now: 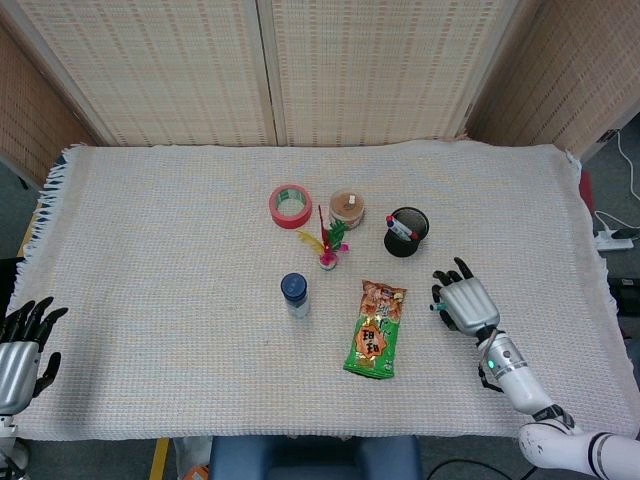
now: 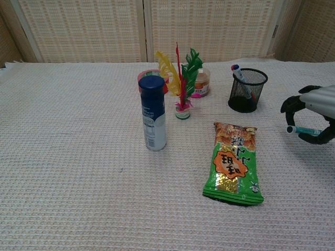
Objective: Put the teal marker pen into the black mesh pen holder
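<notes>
My right hand (image 2: pixel 313 112) holds the teal marker pen (image 2: pixel 302 129) off the cloth, lying level with its tip pointing left. Seen from the head camera, the right hand (image 1: pixel 464 303) hovers to the right of the snack bag, and only the marker's end (image 1: pixel 436 307) shows at its left side. The black mesh pen holder (image 1: pixel 406 231) (image 2: pixel 247 90) stands upright beyond the hand and a little to its left, with another pen leaning in it. My left hand (image 1: pixel 20 341) hovers open at the table's near left edge.
A green and orange snack bag (image 2: pixel 232 162) lies near the middle. A blue-capped bottle (image 2: pixel 153 113), a feathered shuttlecock (image 2: pixel 181 78), a red tape roll (image 1: pixel 290 205) and a small round tub (image 1: pixel 347 207) stand further back. A woven cloth (image 1: pixel 180 260) covers the table.
</notes>
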Tool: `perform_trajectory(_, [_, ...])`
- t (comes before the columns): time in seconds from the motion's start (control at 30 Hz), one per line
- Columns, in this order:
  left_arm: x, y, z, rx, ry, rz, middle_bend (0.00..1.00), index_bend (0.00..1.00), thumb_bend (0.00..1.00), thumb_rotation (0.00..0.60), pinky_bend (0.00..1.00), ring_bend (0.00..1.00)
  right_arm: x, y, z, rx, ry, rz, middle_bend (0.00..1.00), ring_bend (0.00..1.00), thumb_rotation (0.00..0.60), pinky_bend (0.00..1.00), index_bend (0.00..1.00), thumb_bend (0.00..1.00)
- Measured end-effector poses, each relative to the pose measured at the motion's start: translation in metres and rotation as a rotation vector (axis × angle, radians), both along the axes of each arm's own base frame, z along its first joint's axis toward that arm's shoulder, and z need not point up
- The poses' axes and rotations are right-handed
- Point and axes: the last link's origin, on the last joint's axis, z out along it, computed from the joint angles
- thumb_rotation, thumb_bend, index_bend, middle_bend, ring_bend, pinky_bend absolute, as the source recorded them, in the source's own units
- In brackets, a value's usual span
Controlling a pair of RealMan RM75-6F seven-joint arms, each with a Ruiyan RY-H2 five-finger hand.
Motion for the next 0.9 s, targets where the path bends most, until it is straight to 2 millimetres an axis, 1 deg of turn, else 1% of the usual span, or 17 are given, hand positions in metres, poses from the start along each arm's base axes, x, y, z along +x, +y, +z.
perform_trajectory(0.13, [0.001,0.000,0.000,-0.002,0.000,-0.003,0.05,0.19,0.42,0.600,0.10,0.00,0.024,-0.004,0.012,-0.019,-0.113,0.022,0.20,0.23,0.600,0.07,0.59,0.40])
perform_trajectory(0.27, [0.001,-0.001,-0.001,-0.004,0.006,-0.006,0.05,0.19,0.42,0.600,0.10,0.00,0.049,-0.015,0.029,-0.052,-0.254,0.047,0.20,0.24,0.600,0.08,0.60,0.41])
perform_trajectory(0.47, [0.002,-0.001,-0.002,-0.006,0.010,-0.008,0.05,0.19,0.42,0.600,0.10,0.00,0.076,-0.034,0.049,-0.075,-0.474,0.066,0.20,0.25,0.600,0.09,0.60,0.43])
perform_trajectory(0.53, [0.002,-0.001,-0.002,-0.006,0.009,-0.009,0.05,0.19,0.42,0.600,0.10,0.00,0.081,-0.040,0.053,-0.074,-0.549,0.068,0.20,0.25,0.600,0.10,0.60,0.45])
perform_trajectory(0.67, [0.002,-0.001,-0.001,0.000,0.007,-0.007,0.05,0.19,0.42,0.600,0.10,0.00,0.090,-0.061,0.064,-0.078,-0.708,0.074,0.20,0.26,0.600,0.11,0.60,0.48])
perform_trajectory(0.8, [0.001,-0.001,0.000,0.001,0.007,-0.004,0.05,0.19,0.42,0.600,0.10,0.00,0.088,-0.088,0.073,-0.111,-0.770,0.081,0.20,0.26,0.600,0.12,0.61,0.49])
perform_trajectory(0.9, [0.001,0.000,0.000,0.001,0.009,-0.001,0.05,0.19,0.42,0.600,0.10,0.00,0.085,-0.108,0.076,-0.135,-0.790,0.074,0.20,0.26,0.600,0.12,0.61,0.50])
